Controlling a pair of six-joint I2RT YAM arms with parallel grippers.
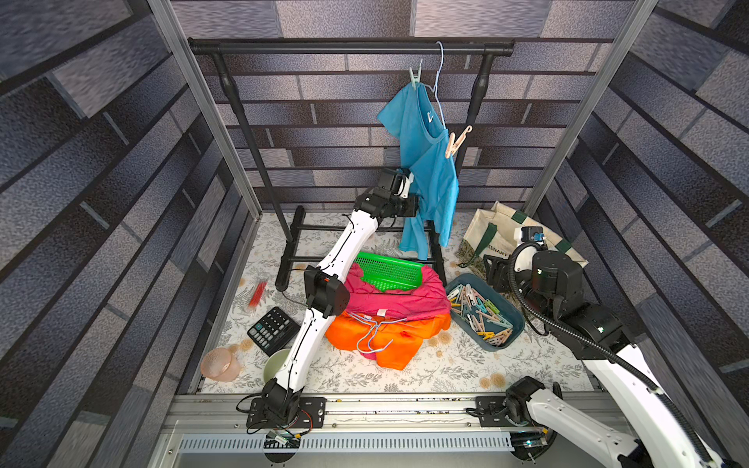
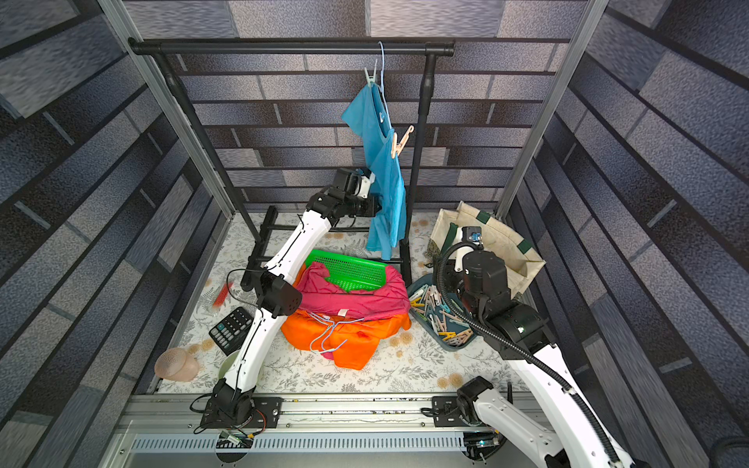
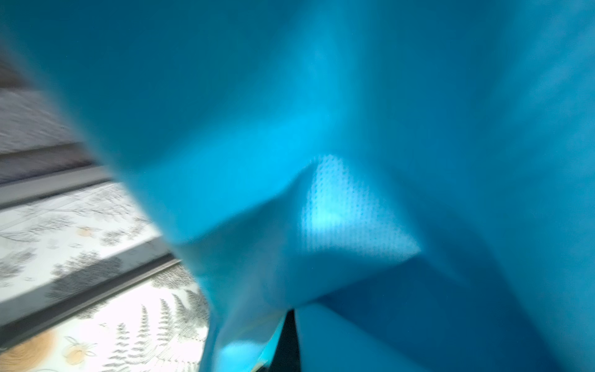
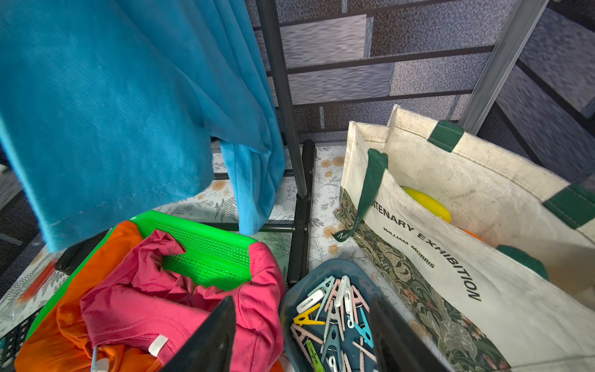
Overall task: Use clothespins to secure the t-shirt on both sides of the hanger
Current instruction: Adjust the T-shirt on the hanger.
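My left claw [image 1: 414,201] pinches shut on one blue mesh t-shirt [image 1: 429,170], mid-frame, bearing two pins: one mint-green plastic clothespin [image 1: 414,77], one peach plastic clothespin [image 1: 456,142]; my right claw [image 4: 301,309] gapes empty.

t-shirt [image 4: 106,106]: matt blue cloth, fine mesh weave | clothespins [image 4: 335,309]: smooth plastic | basket [image 4: 206,254]: glossy perforated green plastic | tote bag [image 4: 483,309]: coarse canvas | clothes rack [image 1: 348,48]: matt black metal

The flower-patterned table [image 1: 446,364] carries the black rack's feet [image 1: 289,247] at 12 o'clock, a canvas tote [image 1: 490,239] at 2, a blue tray [image 1: 511,308] of clothespins [image 1: 480,312] at 3, piled clothes [image 1: 389,344] centrally and a calculator [image 1: 273,330] at 8.
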